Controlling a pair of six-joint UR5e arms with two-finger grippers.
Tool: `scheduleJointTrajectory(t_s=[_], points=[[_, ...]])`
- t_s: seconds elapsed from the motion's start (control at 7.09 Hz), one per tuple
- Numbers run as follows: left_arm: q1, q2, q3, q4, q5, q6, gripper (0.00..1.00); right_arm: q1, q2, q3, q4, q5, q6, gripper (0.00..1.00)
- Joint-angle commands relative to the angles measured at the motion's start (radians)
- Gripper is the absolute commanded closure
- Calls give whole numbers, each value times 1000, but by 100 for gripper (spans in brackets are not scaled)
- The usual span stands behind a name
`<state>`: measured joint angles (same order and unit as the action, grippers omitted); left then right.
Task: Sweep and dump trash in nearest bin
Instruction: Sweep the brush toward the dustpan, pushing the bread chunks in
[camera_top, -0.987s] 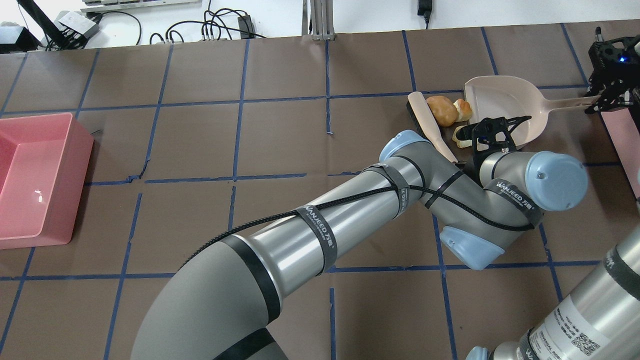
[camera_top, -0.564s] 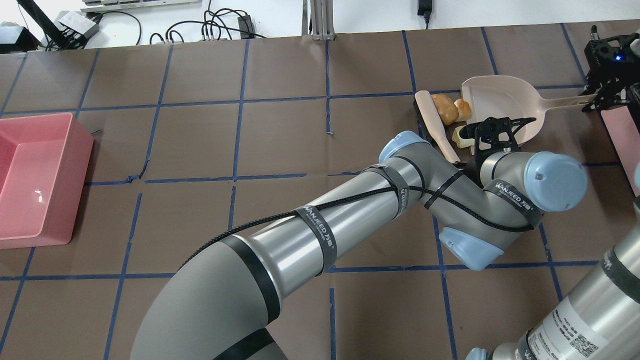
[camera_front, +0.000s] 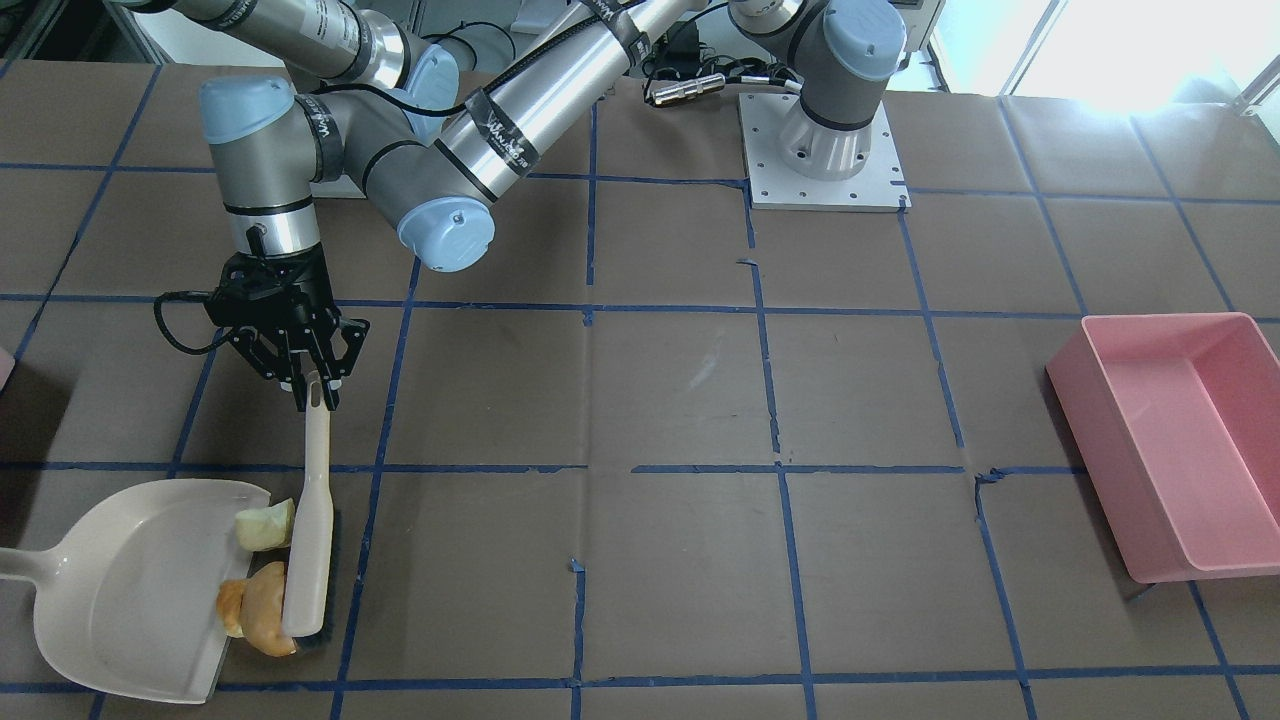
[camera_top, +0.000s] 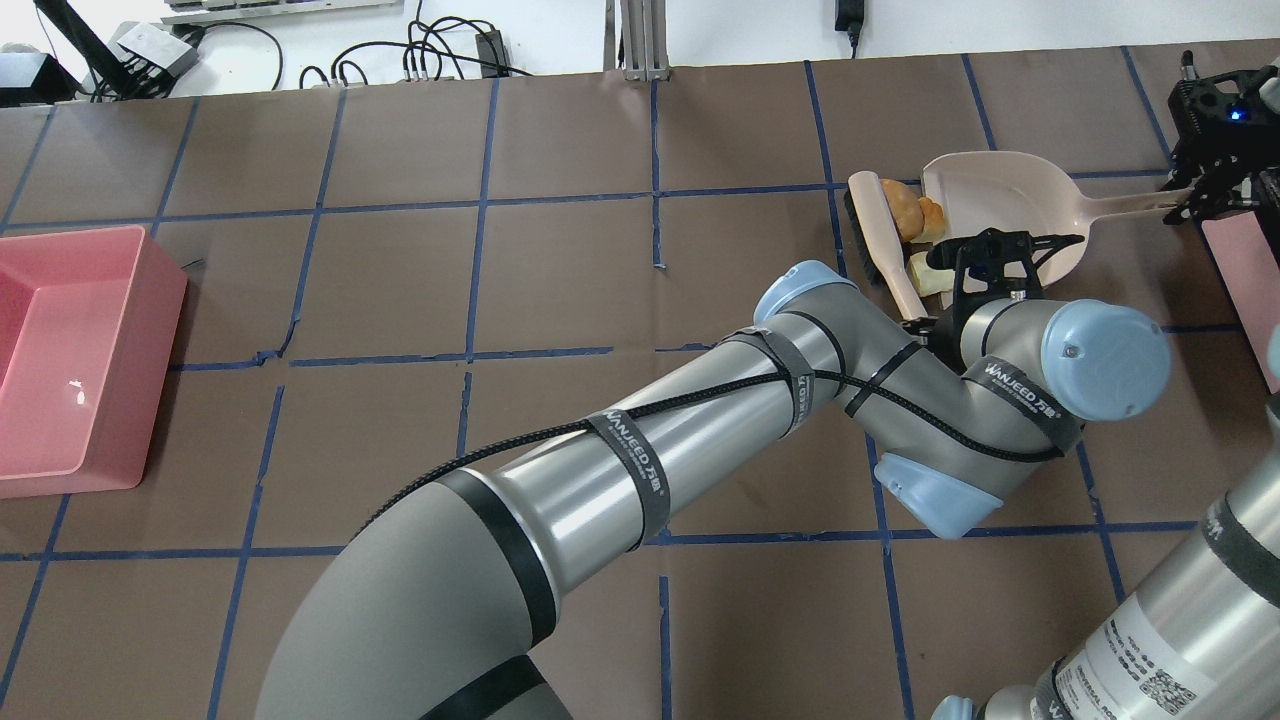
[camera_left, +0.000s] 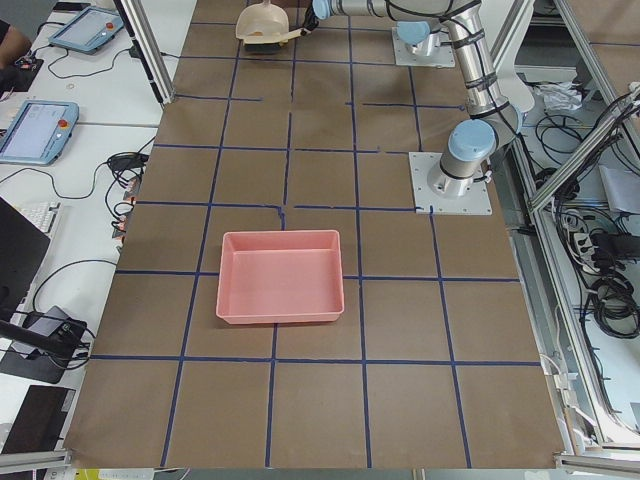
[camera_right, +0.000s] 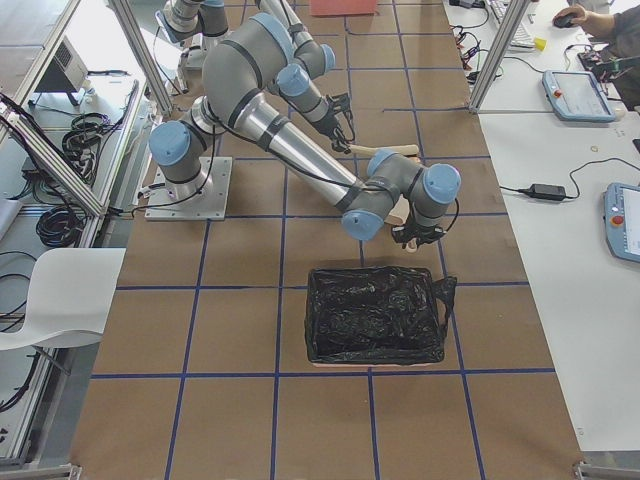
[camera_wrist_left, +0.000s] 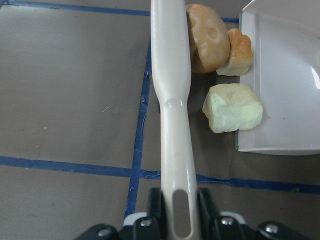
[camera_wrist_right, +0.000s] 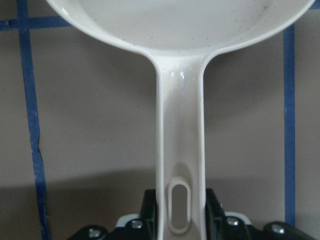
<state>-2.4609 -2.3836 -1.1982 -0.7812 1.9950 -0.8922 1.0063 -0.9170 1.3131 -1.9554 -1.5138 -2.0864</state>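
My left gripper (camera_wrist_left: 179, 220) is shut on the handle of a beige brush (camera_wrist_left: 172, 125), whose head lies on the table. The brush presses the tan-brown lump (camera_wrist_left: 210, 42) against the orange chunk (camera_wrist_left: 239, 50) at the mouth of the beige dustpan (camera_wrist_left: 285, 75). The pale yellow chunk (camera_wrist_left: 232, 107) sits across the pan's lip. My right gripper (camera_wrist_right: 180, 215) is shut on the dustpan handle (camera_wrist_right: 180, 140). From the front, the left gripper (camera_front: 310, 395), brush (camera_front: 310, 540), dustpan (camera_front: 120, 590) and lump (camera_front: 262, 615) sit at lower left.
A pink bin (camera_top: 60, 360) stands far off at the table's left end. A bin lined with a black bag (camera_right: 375, 315) stands close to the dustpan at the right end. The left arm (camera_top: 600, 470) reaches across the table's middle.
The brush has swept rightward, pushing the three scraps up against the dustpan's mouth. The dustpan shifted slightly left early on, then held still.
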Motion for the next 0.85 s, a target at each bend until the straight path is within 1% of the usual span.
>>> scheduleJointTrajectory(t_s=[0.0,0.14,0.28,0.56,0.7], points=[[0,-2,-7,14,-21,10,100,0,1,0,0,0,0,100],[0,-2,-4,16,-21,48,100,0,0,0,1,0,0,100],[0,3,-3,16,-44,73,100,2,0,2,0,0,0,100],[0,-5,-1,17,-50,78,100,2,1,2,0,0,0,100],[0,-8,2,14,-71,106,100,2,1,2,0,0,0,100]])
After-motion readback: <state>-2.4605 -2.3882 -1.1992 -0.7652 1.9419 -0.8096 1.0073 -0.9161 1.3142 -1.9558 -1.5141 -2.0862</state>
